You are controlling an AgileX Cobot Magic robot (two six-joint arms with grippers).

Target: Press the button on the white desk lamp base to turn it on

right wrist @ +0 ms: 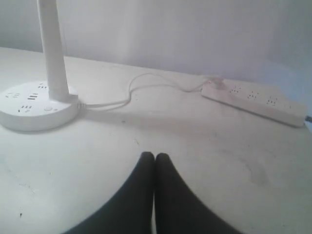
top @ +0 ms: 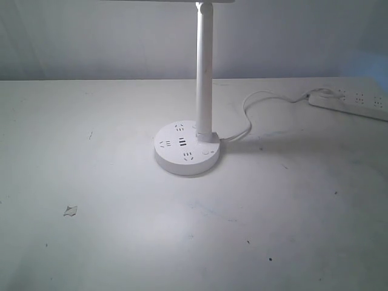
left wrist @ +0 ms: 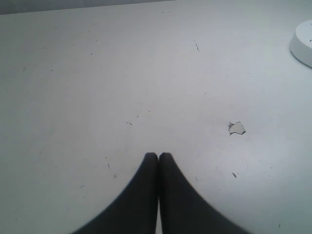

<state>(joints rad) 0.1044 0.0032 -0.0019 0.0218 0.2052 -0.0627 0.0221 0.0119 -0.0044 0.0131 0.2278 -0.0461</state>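
Observation:
The white desk lamp base (top: 186, 153) is a round disc in the middle of the table, with socket holes, dark USB slots and a tall slim post (top: 204, 73). The tiny round button (top: 207, 152) sits on its top near the post's foot. The base (right wrist: 36, 105) and button (right wrist: 48, 108) also show in the right wrist view, and an edge of the base (left wrist: 303, 44) in the left wrist view. My left gripper (left wrist: 158, 156) is shut and empty over bare table. Shut and empty too, my right gripper (right wrist: 155, 156) is well apart from the base. Neither gripper appears in the exterior view.
A long white power strip (top: 348, 102) lies at the back right, and the lamp's cord (top: 254, 109) loops from it to the base. A small chip in the table surface (top: 70, 210) sits at the front left.

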